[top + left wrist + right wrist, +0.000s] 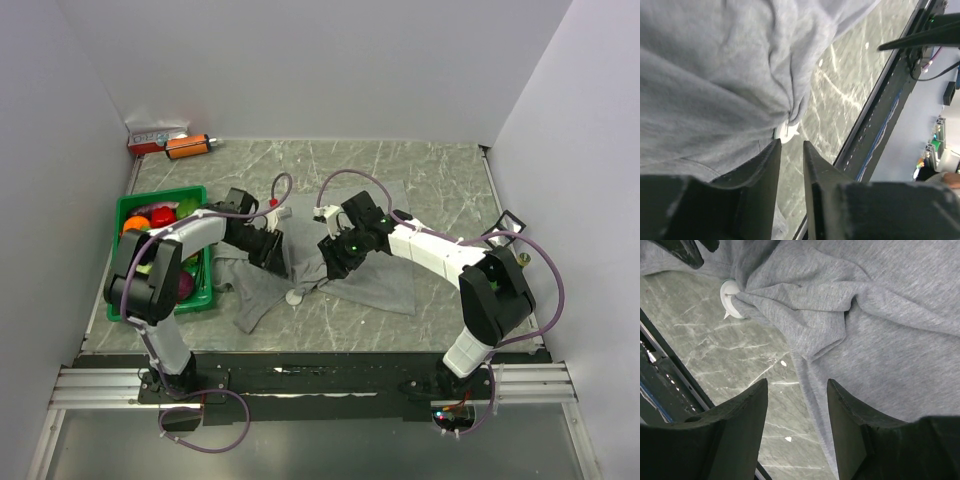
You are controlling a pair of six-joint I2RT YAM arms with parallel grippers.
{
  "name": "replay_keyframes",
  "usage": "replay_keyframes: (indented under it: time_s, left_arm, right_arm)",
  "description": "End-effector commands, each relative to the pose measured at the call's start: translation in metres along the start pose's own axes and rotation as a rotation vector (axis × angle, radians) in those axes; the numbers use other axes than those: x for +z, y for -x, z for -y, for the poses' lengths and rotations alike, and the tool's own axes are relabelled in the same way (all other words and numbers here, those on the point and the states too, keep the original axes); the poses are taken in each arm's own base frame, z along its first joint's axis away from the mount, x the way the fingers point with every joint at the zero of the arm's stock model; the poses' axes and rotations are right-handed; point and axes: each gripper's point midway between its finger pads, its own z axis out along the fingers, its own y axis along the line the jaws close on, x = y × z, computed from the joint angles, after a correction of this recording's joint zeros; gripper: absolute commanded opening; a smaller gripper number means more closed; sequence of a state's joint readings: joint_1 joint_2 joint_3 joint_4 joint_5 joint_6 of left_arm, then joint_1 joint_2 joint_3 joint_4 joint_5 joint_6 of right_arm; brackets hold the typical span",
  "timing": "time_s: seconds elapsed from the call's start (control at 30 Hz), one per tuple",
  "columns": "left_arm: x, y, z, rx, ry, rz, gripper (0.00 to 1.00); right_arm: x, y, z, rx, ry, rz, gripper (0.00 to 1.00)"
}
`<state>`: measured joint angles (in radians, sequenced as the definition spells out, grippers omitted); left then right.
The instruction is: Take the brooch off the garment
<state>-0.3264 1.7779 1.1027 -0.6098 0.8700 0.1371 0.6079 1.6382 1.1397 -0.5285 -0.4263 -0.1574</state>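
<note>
The grey garment lies rumpled on the marble table between both arms. The brooch, a small white disc, is pinned at a gathered fold on its near edge. My left gripper hovers over the cloth just behind the brooch. In the left wrist view its fingers stand a narrow gap apart with nothing between them, and the brooch is just past the tips. My right gripper is half open over the garment's hem. The brooch lies ahead of it to the left.
A green crate with coloured toys stands at the left, beside the left arm. An orange object and a red-and-white box sit at the back left corner. A black rail runs along the table's near edge.
</note>
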Motion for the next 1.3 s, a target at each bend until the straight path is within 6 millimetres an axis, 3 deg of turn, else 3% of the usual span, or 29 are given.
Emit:
replay_keyframes:
  time_s: [0.0, 0.13, 0.37, 0.63, 0.87, 1.1, 1.27]
  left_arm:
    - [0.008, -0.002, -0.004, -0.006, -0.015, -0.032, 0.28]
    - [0.014, -0.013, -0.011, -0.005, -0.016, -0.085, 0.26]
    - [0.026, -0.021, -0.016, -0.001, -0.028, -0.138, 0.31]
    - [0.039, -0.018, -0.017, -0.01, -0.052, -0.154, 0.31]
    - [0.041, -0.018, -0.012, 0.007, -0.097, -0.167, 0.29]
    - [0.035, -0.012, 0.008, 0.061, -0.215, -0.139, 0.25]
    - [0.042, -0.015, 0.002, 0.031, -0.197, -0.156, 0.3]
  right_arm:
    - [-0.008, 0.019, 0.001, -0.031, -0.017, 0.057, 0.58]
    - [-0.007, 0.018, 0.001, -0.032, -0.019, 0.055, 0.58]
    - [-0.006, 0.016, 0.003, -0.031, -0.022, 0.05, 0.58]
    - [-0.004, 0.012, 0.004, -0.032, -0.028, 0.04, 0.59]
    - [-0.003, 0.009, 0.005, -0.031, -0.031, 0.034, 0.59]
    - [-0.001, 0.007, 0.005, -0.029, -0.028, 0.027, 0.59]
    - [-0.001, 0.005, 0.005, -0.03, -0.029, 0.024, 0.59]
